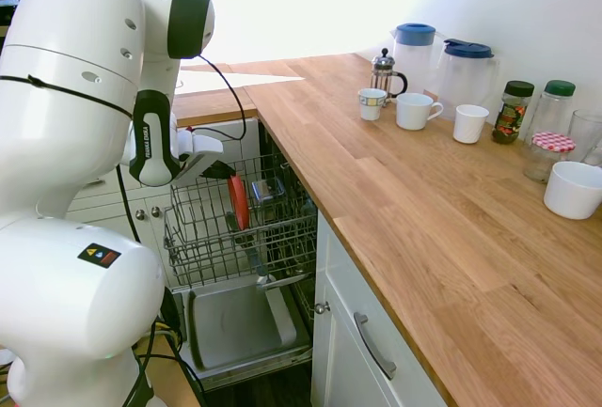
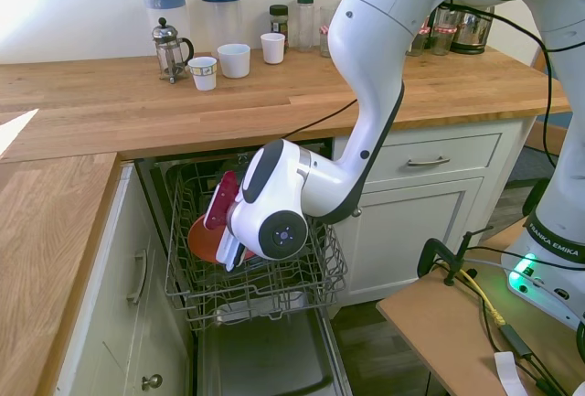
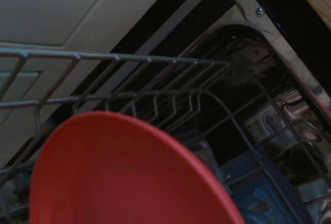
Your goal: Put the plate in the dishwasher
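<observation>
The coral-red plate (image 1: pixel 238 203) stands on edge inside the dishwasher's pulled-out wire rack (image 1: pixel 282 233), above the lowered grey door (image 1: pixel 235 322). My gripper (image 1: pixel 226 172) reaches down from the left and is shut on the plate's upper rim. From the other side, the plate (image 2: pixel 205 236) shows at the rack's (image 2: pixel 283 291) left part, half covered by my wrist. In the wrist view the plate (image 3: pixel 124 177) fills the lower picture, with rack wires (image 3: pixel 155 58) behind it.
A small bluish clear plastic container (image 1: pixel 269 191) sits in the rack just behind the plate. On the wooden counter (image 1: pixel 423 228) stand white mugs (image 1: pixel 414 111), a French press (image 1: pixel 384 70), two jugs (image 1: pixel 466 73), jars and a white bowl (image 1: pixel 574 189). White cabinet fronts flank the dishwasher.
</observation>
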`<move>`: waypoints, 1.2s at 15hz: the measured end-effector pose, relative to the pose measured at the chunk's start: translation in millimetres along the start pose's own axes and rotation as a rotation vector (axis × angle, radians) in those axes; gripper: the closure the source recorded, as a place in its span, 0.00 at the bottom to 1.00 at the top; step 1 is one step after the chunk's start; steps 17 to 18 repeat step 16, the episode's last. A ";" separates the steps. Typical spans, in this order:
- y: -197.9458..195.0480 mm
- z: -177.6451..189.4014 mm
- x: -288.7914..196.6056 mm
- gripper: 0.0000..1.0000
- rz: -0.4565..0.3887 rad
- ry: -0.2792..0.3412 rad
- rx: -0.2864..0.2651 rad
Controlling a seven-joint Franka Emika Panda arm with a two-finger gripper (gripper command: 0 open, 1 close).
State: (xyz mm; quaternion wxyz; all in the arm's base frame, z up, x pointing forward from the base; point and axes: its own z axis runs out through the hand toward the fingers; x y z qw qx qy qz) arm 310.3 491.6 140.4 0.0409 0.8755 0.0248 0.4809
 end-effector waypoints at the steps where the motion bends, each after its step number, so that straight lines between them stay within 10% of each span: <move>1: -2.3 -4.5 -2.8 0.00 0.012 -0.023 -0.009; 9: -40.7 -75.4 105.2 0.00 0.220 -0.263 -0.025; 16: 57.7 -70.2 323.7 0.00 0.620 -0.583 -0.055; 18: 57.7 -70.2 323.7 0.00 0.620 -0.583 -0.055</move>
